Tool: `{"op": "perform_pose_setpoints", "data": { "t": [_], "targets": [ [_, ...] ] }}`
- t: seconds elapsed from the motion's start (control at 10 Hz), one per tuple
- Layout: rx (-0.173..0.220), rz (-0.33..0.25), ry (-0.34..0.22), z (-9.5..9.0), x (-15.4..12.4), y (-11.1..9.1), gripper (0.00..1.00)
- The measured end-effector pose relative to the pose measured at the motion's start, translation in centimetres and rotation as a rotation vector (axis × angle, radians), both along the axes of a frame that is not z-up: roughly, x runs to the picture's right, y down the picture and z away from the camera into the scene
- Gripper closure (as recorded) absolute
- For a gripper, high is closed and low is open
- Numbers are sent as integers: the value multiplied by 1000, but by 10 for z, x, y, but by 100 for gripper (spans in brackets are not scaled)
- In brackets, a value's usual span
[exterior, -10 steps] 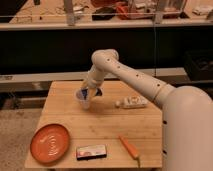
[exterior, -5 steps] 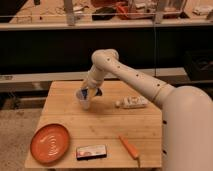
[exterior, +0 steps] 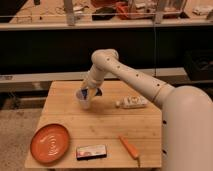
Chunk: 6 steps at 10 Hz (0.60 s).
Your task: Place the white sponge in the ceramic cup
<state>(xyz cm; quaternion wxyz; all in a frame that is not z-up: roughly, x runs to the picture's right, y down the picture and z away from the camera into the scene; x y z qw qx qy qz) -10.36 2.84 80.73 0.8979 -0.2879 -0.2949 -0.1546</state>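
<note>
The ceramic cup (exterior: 83,99), small and whitish, stands upright on the wooden table (exterior: 105,125) near its back left. My gripper (exterior: 90,92) hangs at the end of the white arm, right over the cup's rim and slightly to its right, its dark tip touching or almost touching the cup. I cannot make out the white sponge at the gripper or inside the cup; it is hidden.
An orange plate (exterior: 50,143) lies at the front left. A flat packet (exterior: 91,151) sits at the front edge, with an orange carrot (exterior: 129,147) to its right. A white oblong object (exterior: 131,102) lies right of the cup. Dark shelving runs behind the table.
</note>
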Motion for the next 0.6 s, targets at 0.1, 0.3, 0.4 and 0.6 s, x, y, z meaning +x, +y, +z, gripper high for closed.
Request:
{"op": "perform_pose_setpoints", "data": {
  "t": [0.1,0.3,0.4,0.6],
  "targets": [
    [0,-1,0,0,0,0,72],
    [0,-2,-1,0,0,0,64],
    [0,-3,-1,0,0,0,67],
    [0,-5,-3,0,0,0,69]
  ]
}}
